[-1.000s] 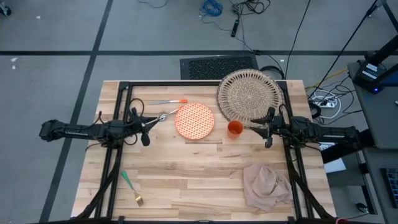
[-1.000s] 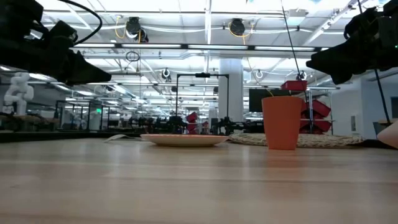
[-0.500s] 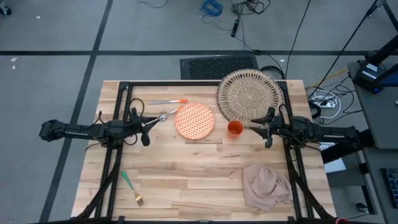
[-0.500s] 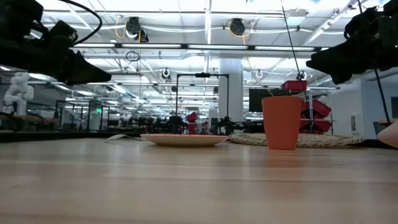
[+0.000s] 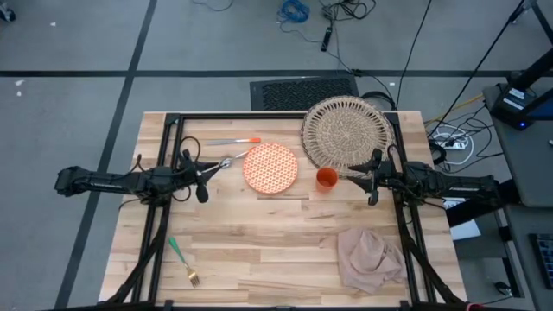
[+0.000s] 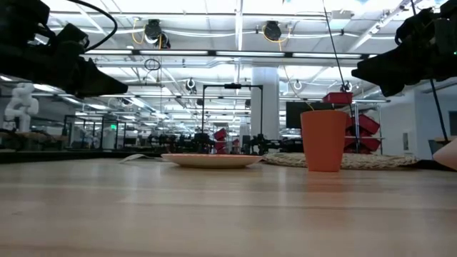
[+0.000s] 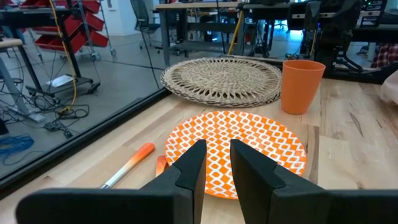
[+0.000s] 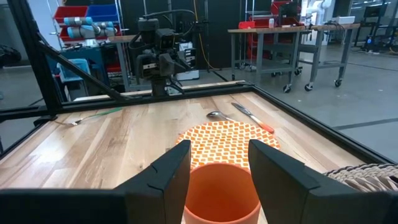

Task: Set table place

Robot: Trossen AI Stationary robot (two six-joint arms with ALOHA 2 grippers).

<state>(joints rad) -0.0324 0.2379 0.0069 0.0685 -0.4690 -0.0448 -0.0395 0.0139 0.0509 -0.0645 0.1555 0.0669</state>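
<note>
The orange-patterned plate lies at the table's middle, the small orange cup standing just right of it. The wicker placemat lies at the far right, its rim past the table's far edge. The beige napkin is crumpled at the near right. The green-handled fork lies near left. The orange-handled knife and spoon lie left of the plate. My left gripper hovers left of the plate, narrowly open and empty. My right gripper hovers right of the cup, open and empty.
A black metal frame runs along the table's far edge and down both sides under the arms. Bare wood lies between the fork and the napkin. The other arm shows across the table in the right wrist view.
</note>
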